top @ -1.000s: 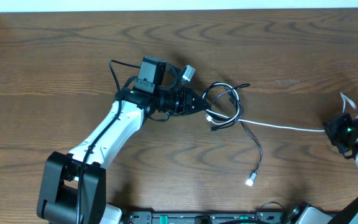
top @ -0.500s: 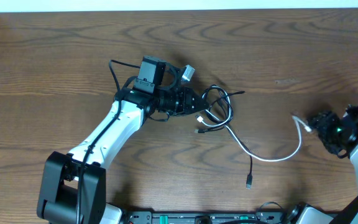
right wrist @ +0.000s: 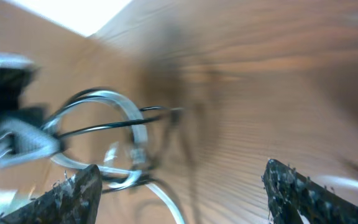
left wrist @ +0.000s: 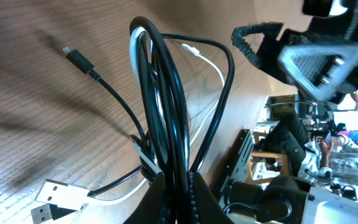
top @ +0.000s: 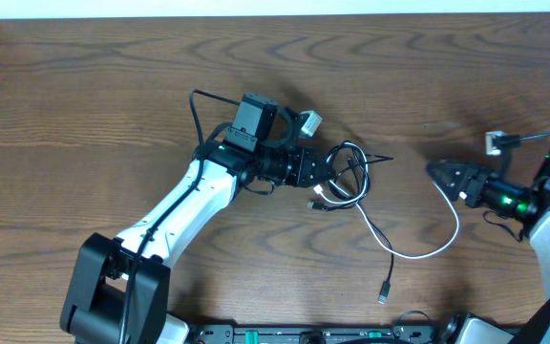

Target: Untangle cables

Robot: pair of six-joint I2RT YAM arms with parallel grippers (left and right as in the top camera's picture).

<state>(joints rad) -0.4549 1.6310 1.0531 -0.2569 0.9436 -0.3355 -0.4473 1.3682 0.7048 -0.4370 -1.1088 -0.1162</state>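
Closest to the robot's base, the small black plug [top: 385, 291] lies flat on the wooden table [top: 84, 76], at the free end of the black cable [top: 349, 164]. From there the cord runs up and leftward to a bundle of loops near the table's middle. Just beyond the plug, the white cable [top: 426, 252] sags in a shallow curve on the wood, one side rising to the bundle, the other bending up toward the right arm. Its end lies just beside the right gripper [top: 439, 173]; whether they touch cannot be told. The right wrist view shows that gripper's two fingers spread wide with nothing between them, and the bundle is a blur further off. Level with it and well apart to the left, the left gripper [top: 325, 174] has its fingers pinched together on the bundle. Its wrist view shows several black loops standing up out of the closed fingertips, with a strand of white threaded among them. In that same view a flat white plug [left wrist: 61, 196] hangs in the air just beside the fingertips, with a darker plug next to it. The two cords are wound together at the bundle, and only their tails lie separate.
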